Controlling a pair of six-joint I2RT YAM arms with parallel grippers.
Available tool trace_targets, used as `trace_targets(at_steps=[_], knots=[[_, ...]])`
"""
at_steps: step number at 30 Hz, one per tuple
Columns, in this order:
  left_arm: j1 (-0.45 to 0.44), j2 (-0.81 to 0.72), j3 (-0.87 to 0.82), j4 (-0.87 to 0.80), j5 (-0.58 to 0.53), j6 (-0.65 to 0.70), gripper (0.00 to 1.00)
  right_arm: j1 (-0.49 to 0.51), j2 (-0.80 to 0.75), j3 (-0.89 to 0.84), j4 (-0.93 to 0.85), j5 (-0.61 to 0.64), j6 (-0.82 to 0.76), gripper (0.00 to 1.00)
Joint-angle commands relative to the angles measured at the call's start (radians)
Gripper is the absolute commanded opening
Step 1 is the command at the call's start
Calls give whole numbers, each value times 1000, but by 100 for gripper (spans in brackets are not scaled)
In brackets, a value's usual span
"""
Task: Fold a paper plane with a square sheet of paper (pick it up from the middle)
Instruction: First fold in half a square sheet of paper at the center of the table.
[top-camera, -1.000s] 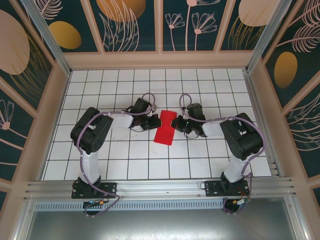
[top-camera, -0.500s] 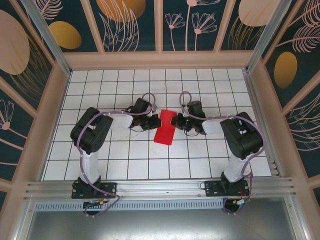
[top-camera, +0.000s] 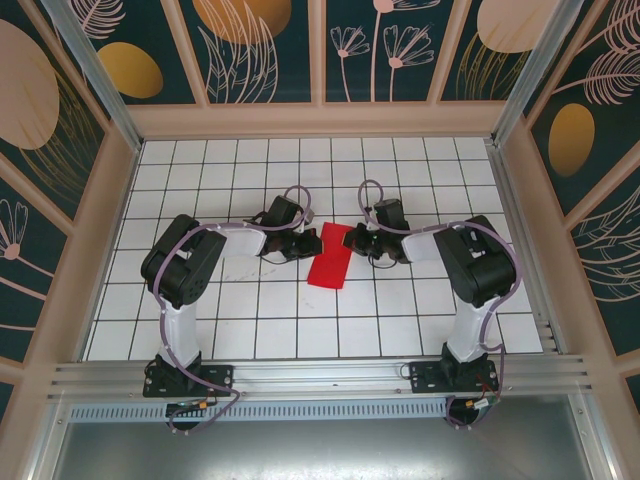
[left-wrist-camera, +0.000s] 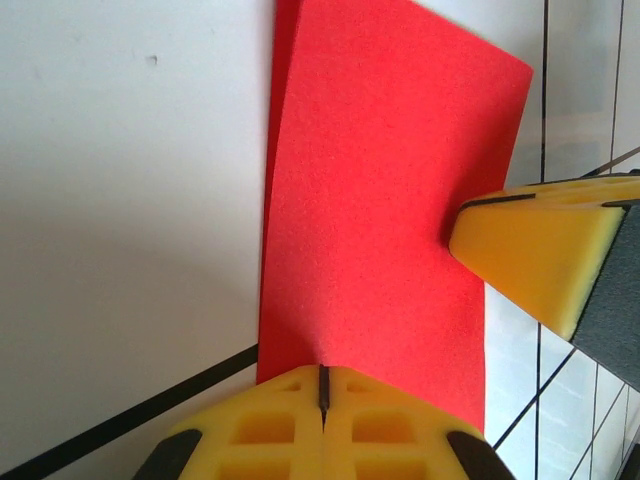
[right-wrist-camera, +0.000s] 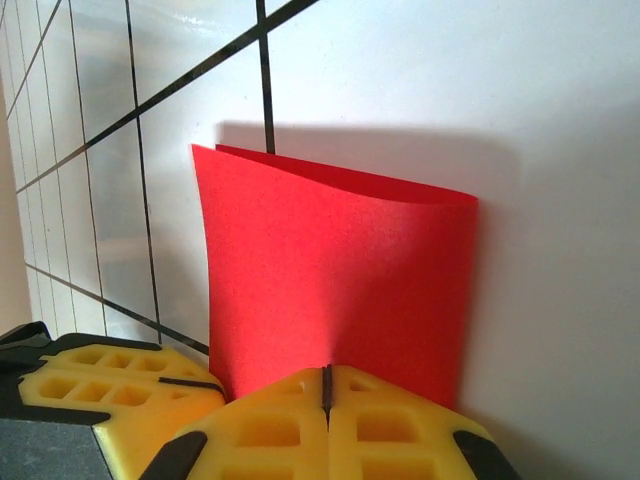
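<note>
White gridded surface (top-camera: 250, 330), centre: my left tool (top-camera: 313, 243) and right tool (top-camera: 356, 242) are both shut and pressing on top of the folded red sheet of paper (top-camera: 331, 260), probably to hold its layers aligned.

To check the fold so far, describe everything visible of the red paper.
The paper is plain bright red, matte and thin, folded into a long two-layer rectangle; at one end the layers gape slightly. It sits near the middle of the table, slightly slanted against the grid. The left gripper presses on top near the middle of one long edge and the right gripper near the opposite edge, both shut. Whether it rests on the tiles or is lifted is unclear.
</note>
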Motion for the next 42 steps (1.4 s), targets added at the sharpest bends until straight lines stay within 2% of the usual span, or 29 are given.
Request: trace_targets(at_steps=[1,7,15,20,22,26,31,33,39,42], knots=[[-8,55,-32,-108,-58,27,0,-2,3,11,-49,-2,-6,2],[-8,49,-35,-109,-63,28,0,-25,-85,72,-84,-29,-38,2],[-8,50,-37,-103,-58,25,0,-54,14,93,-69,-56,-34,2],[-8,40,-40,-104,-64,24,0,-54,70,63,-71,-11,-24,2],[-8,45,-37,-104,-62,22,0,-61,89,88,-136,15,-1,2],[-8,46,-36,-108,-64,26,0,-61,43,128,-122,-60,8,2],[-9,44,-42,-110,-64,28,0,-72,-2,209,-203,-31,-20,2],[-8,42,-49,-100,-62,27,0,-81,17,234,-214,-52,-18,2],[-8,47,-68,-72,-54,17,0,-86,86,231,-257,-13,-43,1],[-8,45,-65,-76,-53,25,0,-86,112,178,-207,-13,-19,1]])
